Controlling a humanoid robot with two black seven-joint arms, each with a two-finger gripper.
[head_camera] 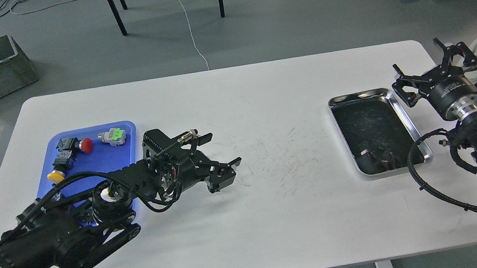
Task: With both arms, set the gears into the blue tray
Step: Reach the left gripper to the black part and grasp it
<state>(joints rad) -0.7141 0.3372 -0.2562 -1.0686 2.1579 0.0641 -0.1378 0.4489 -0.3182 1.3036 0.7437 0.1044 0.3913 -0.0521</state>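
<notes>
Three push-button switches, capped red (86, 145), yellow (55, 176) and green (112, 136), lie in the shallow bright-blue plastic tray (128, 155) just behind my left gripper (224, 149), whose fingers stand spread and empty. The shiny steel tray with black liner (401, 108) sits just left of my right gripper (429, 63), also spread and empty; small dark gears (379, 155) seem to rest in its near end. Bare white table (273, 115) lies between both hands. Gripper lettering is unreadable

The shallow bright-blue plastic tray (124, 160) looks smooth and glossy; the shiny steel tray (404, 114) has a mirror-bright rim; the white table (277, 221) is matt, scuffed.
</notes>
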